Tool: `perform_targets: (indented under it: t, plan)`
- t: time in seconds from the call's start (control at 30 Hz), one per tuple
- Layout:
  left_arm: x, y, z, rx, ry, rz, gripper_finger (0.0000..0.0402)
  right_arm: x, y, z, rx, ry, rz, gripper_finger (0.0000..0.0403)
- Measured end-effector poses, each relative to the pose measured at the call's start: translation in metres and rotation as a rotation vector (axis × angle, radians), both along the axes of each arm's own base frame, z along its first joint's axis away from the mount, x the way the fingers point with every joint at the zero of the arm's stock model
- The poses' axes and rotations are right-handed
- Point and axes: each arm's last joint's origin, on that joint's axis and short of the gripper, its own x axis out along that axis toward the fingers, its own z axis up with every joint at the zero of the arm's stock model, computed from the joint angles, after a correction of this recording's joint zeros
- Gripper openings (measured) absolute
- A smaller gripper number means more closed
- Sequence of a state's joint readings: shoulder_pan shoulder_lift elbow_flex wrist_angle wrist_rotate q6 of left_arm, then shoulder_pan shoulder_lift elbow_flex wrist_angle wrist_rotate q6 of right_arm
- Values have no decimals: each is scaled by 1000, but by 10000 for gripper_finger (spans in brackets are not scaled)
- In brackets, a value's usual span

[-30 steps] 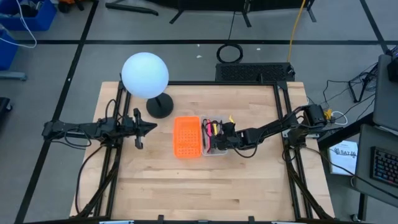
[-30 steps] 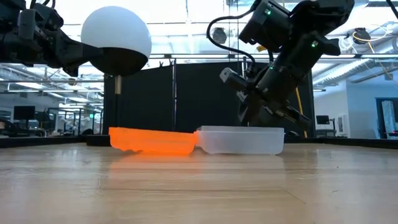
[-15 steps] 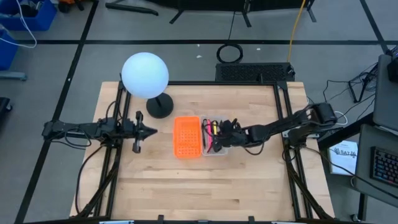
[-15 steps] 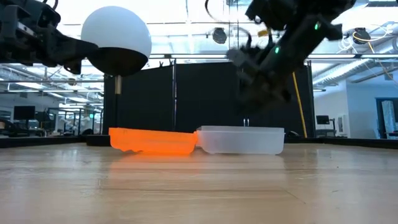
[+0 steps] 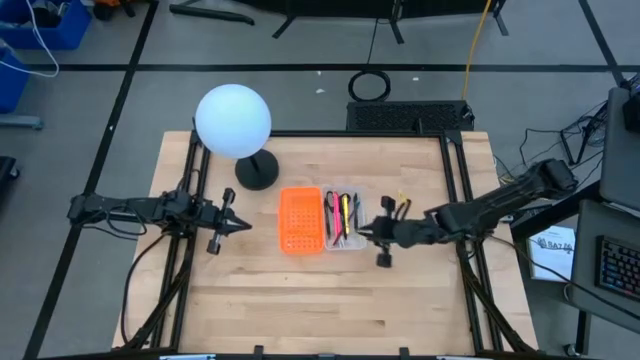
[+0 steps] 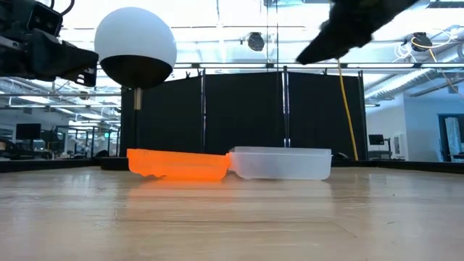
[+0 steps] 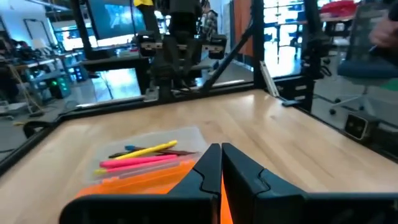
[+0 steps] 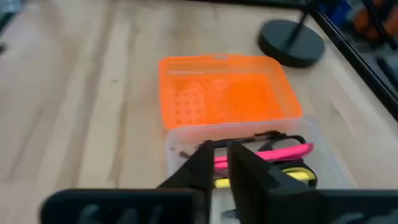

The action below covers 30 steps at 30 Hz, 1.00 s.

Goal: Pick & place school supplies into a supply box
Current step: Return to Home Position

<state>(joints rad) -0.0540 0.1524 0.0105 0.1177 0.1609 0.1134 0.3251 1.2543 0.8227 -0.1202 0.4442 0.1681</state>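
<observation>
Pale wood tabletop (image 5: 300, 300) carries our clear plastic tray (image 5: 345, 247) near its middle. The tray holds pink pens (image 5: 337, 214), a yellow pen (image 5: 347, 210) and dark pens (image 5: 331, 208), all lying along its long side. An orange perforated tray (image 5: 301, 220) sits against it. We see the right gripper (image 5: 364, 232) just beside the clear tray, fingers together and empty. The left gripper (image 5: 243, 223) hovers closed beyond the orange one.

Low view only gives you the clear tray's (image 6: 281, 164) frosted wall, contents hidden. The right arm (image 6: 355, 25) there is a blur, cut off up top. The right gripper (image 8: 219, 148) has its fingers (image 8: 249, 174) over part of the pens (image 8: 292, 151). From above, dark pens (image 5: 331, 212) too small to count.
</observation>
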Motion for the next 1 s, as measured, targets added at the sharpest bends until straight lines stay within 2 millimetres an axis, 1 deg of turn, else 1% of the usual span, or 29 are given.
perform_targets:
  t: [0.07, 0.1, 0.17, 0.27, 0.33, 0.43, 0.57, 0.67, 0.77, 0.83, 0.93, 1.0]
  plan:
    - [0, -1, 1, -13, -7, -19, 21, -12, 3, -2, -23, -18, 50, 13]
    - [0, -2, 2, -21, -11, -31, 21, -18, 5, -4, -32, -29, 72, 7]
    - [0, -3, 1, -42, 0, -40, 21, -32, 4, -5, -42, -45, 99, 7]
    - [0, -1, 1, -28, 40, 46, 21, -54, -2, -8, -47, -71, 121, 7]
    - [-2, -1, 8, 20, 52, 76, 19, -68, -9, -8, -56, -109, 132, 2]
    - [-5, -3, 24, 117, 44, 36, 6, -88, -19, -7, -66, -193, 144, 1]
    - [-10, -4, 45, 258, -27, 26, 5, -109, -30, -10, -49, -369, 151, 1]
    - [-11, -2, 52, 344, -59, 53, 4, -121, -38, -19, -49, -469, 143, 1]
    - [-11, 2, 56, 315, -69, 99, 4, -127, -44, -38, -37, -549, 154, 1]
    - [-11, 5, 58, 281, -73, 134, 3, -130, -49, -49, -30, -580, 119, 1]
    - [-10, 7, 52, 275, -54, 130, 3, -133, -54, -59, 4, -597, 93, 0]
    - [-8, 8, 43, 268, -37, 122, 3, -135, -55, -60, 24, -614, 77, 0]
